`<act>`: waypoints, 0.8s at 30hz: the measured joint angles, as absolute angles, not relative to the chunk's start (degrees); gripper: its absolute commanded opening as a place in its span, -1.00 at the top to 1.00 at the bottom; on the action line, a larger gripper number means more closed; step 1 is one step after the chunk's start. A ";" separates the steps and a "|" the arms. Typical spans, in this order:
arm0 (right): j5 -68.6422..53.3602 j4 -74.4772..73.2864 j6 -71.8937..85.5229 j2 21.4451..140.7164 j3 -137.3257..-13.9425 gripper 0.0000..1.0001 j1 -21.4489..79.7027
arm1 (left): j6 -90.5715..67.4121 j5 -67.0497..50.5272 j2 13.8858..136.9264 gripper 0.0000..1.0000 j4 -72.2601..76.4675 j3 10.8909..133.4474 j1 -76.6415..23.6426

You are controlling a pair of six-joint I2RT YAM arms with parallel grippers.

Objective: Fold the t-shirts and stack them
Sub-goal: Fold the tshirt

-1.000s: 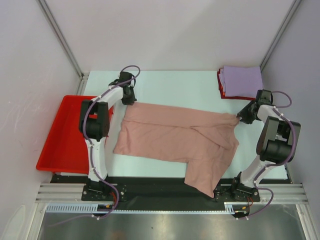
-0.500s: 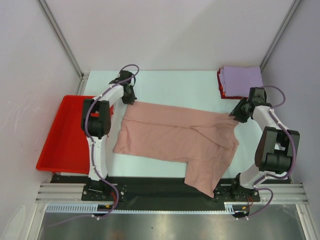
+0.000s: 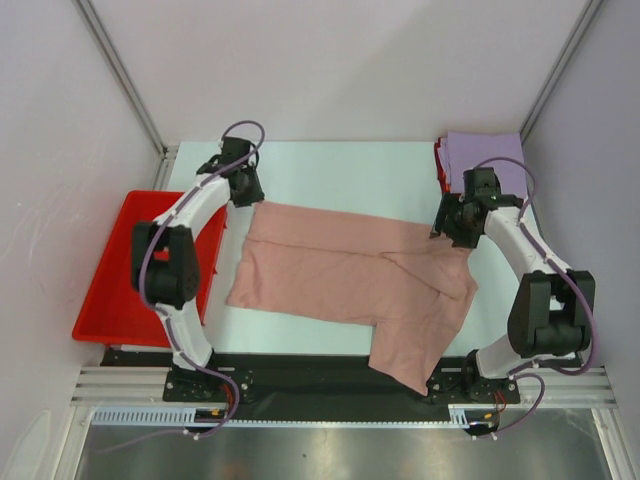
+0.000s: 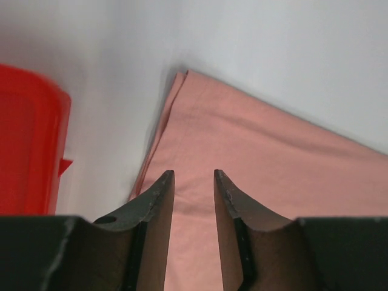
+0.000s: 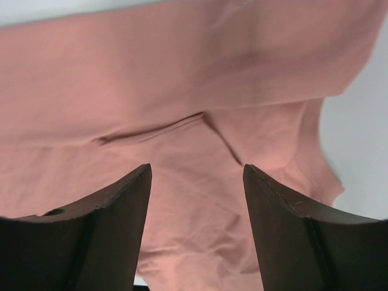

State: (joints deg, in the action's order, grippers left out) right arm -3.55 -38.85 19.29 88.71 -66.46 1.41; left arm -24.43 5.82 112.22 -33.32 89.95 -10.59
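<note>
- Pink t-shirt (image 3: 350, 270) lying flat across the worktop (image 3: 340, 170), no print showing. Near right part draped over the front edge, so not yet squared for the next fold.
- Left hand (image 4: 193, 176) above the shirt's far left corner, fingers parted by a narrow gap with nothing between them. Placed, by appearance, to keep that corner within reach.
- Right hand (image 5: 197, 173) over the far right corner, spread wide, with cloth beneath but not pinched. Creases and a seam below it, possibly a tucked sleeve, though hard to tell from above.
- Hands set at opposite ends of the same back edge, a sensible pairing for drawing the cloth taut and laying it straight.
- Folded lavender shirt (image 3: 485, 158) atop a red shirt (image 3: 440, 165) at the far right corner, just beyond the right hand. Stack sited away from the folding area, probably to leave room for the pink shirt.
- Red tray (image 3: 110, 280) off the left side, apart from the shirts.
- Judged stage: flattening largely done, first fold already made.
</note>
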 measured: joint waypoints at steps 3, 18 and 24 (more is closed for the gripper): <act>-5.93 -39.33 18.68 86.50 -65.76 -0.16 2.48 | -24.40 5.82 103.61 0.24 -33.12 85.08 -11.64; -5.52 -39.72 14.90 98.19 -65.63 0.07 6.83 | -24.43 5.65 74.67 0.25 -37.78 64.99 -20.95; -4.21 -38.74 14.24 99.70 -65.65 0.07 6.83 | -24.40 5.87 71.07 0.25 -39.42 64.49 -20.95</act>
State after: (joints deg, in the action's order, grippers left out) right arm -4.21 -38.74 14.24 99.70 -65.65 6.83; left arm -24.40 5.87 71.07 -39.42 64.49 -20.95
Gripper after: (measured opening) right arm 0.466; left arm 0.375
